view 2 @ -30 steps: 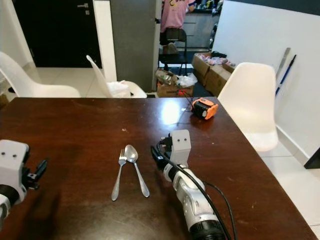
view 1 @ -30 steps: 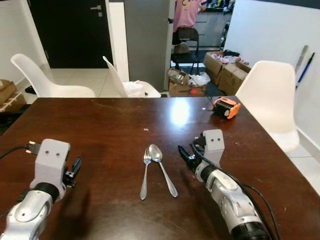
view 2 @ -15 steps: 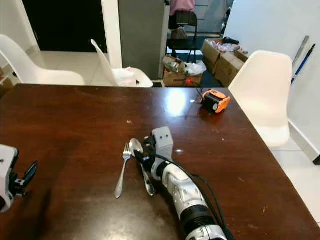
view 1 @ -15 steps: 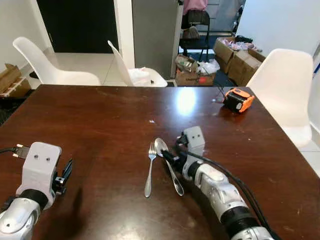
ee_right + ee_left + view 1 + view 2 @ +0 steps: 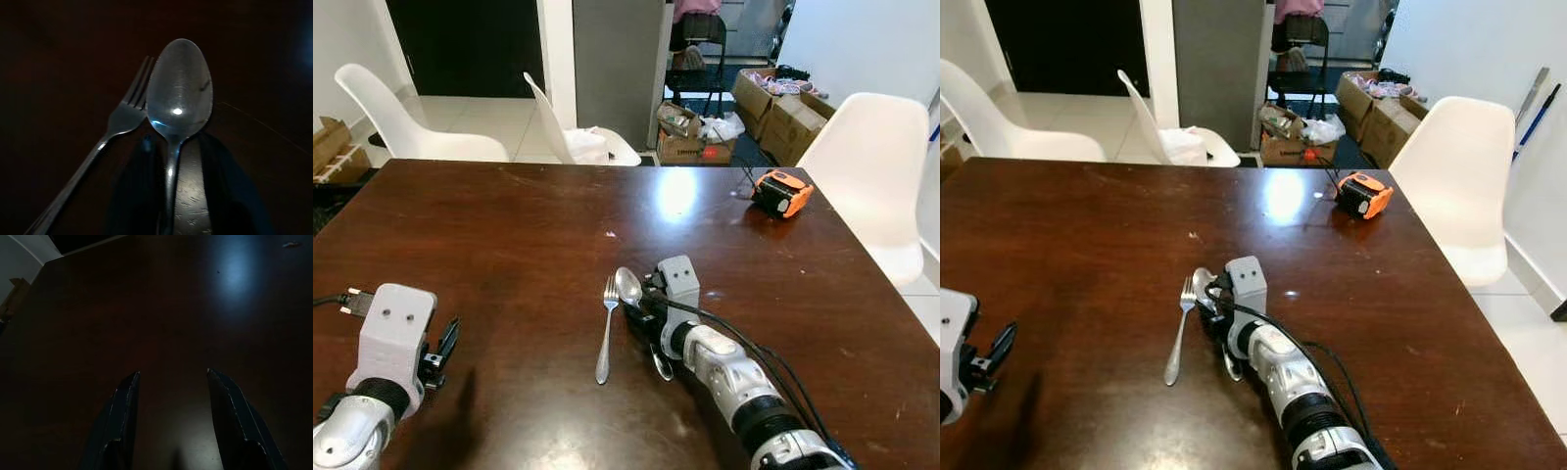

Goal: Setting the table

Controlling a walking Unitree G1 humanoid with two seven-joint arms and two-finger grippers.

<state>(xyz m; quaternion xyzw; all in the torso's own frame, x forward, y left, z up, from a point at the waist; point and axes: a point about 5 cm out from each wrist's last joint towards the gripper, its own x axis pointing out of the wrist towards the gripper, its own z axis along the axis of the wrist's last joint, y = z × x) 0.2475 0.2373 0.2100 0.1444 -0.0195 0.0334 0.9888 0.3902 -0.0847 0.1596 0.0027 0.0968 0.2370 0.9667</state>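
Near the middle of the dark wooden table (image 5: 509,235), I am working my right gripper (image 5: 646,315) over the spoon (image 5: 628,286), whose bowl is pointing toward twelve o'clock and whose handle is running back under my wrist toward five. My two black fingers (image 5: 221,171) are straddling the handle just behind the bowl, one on each side, but I cannot tell whether they are pinching it yet. The fork (image 5: 605,328) is lying just beside the spoon at nine o'clock, its tines nearly touching the bowl's edge, so I am judging that the closing should be narrow and centred on the handle, keeping the nine o'clock finger from nudging the fork. A thin, flat handle on a hard top could slip, so pressing low and squeezing slowly seems wise. My left gripper (image 5: 171,396) is hovering at eight o'clock above bare wood, fingers spread and grasping nothing. An orange tape measure (image 5: 781,193) is sitting far off at two o'clock.
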